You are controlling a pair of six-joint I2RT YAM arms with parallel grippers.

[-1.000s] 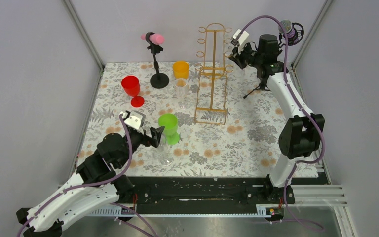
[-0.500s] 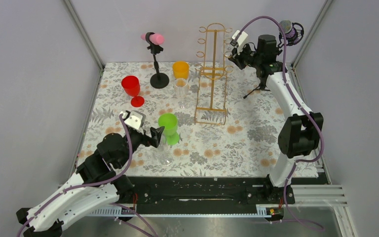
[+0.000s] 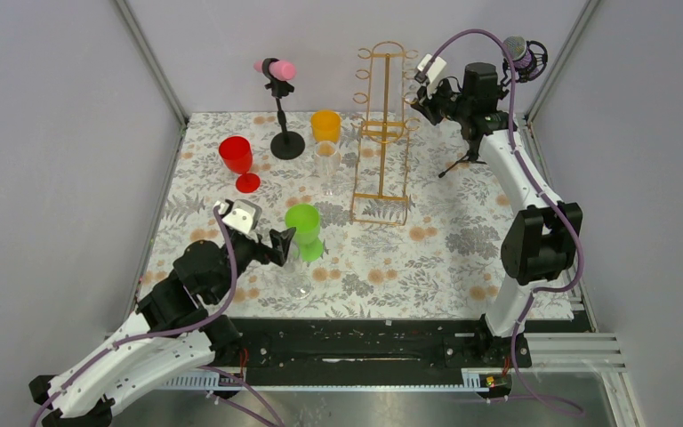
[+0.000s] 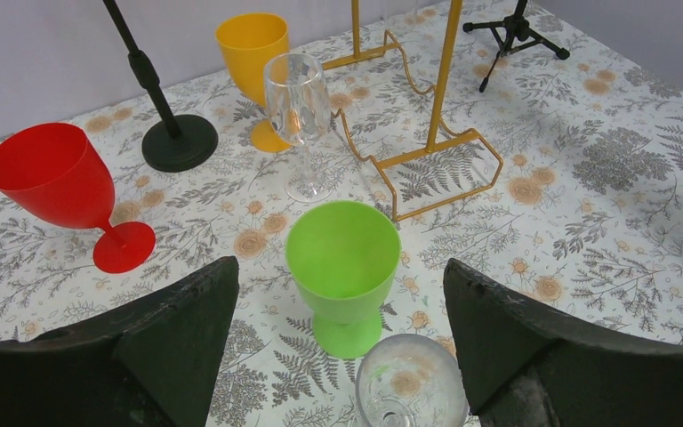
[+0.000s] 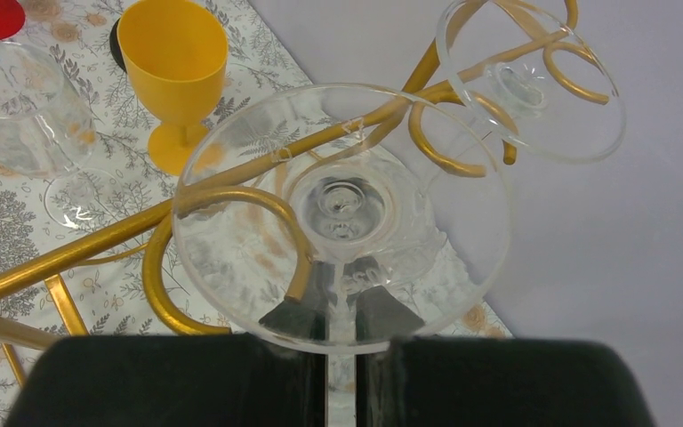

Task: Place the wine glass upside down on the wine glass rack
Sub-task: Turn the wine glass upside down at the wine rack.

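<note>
While nothing has visibly shifted in the overhead view over the past second, the right gripper (image 5: pixel 338 322) stays pinched on the stem of the clear wine glass (image 5: pixel 342 209). It holds the glass high against the upper right side of the gold wine glass rack (image 3: pixel 382 132). The standstill suggests the hanging step is at its fine alignment, with the glass not yet let go.

The glass is inverted, foot uppermost and bowl hanging below. Its long axis looks close to upright, roughly in line with the rack's centre post. A ring hook (image 5: pixel 153 267) of the rack curls just beside the stem under the foot. Whether the stem already sits inside that ring cannot be told.

Well in front of the rack, the left gripper (image 3: pixel 283 238) waits with its jaws spread and empty, close to a green goblet (image 4: pixel 342 258).
</note>
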